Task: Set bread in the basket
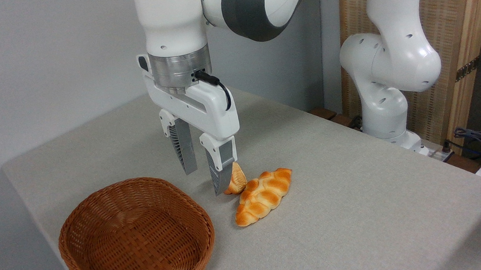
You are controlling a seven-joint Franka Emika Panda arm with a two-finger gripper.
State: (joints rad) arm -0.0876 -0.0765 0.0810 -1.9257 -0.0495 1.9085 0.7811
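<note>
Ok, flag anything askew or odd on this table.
Nothing spilled or damaged. One oddity: the small bread stands tilted on edge beside the braided loaf, right by the open end effector. The basket sits upright, empty.

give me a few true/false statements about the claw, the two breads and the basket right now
1. The basket is empty. True.
2. The claw is shut on the bun. False: its fingers are apart with nothing between them; the bun sits just right of the right finger.
3. The braided loaf lies right of the basket on the table. True.
4. The bun is already in the basket. False: it rests on the table by the loaf's upper-left end.
5. The claw points down over the table, between basket and loaf. True.
</note>
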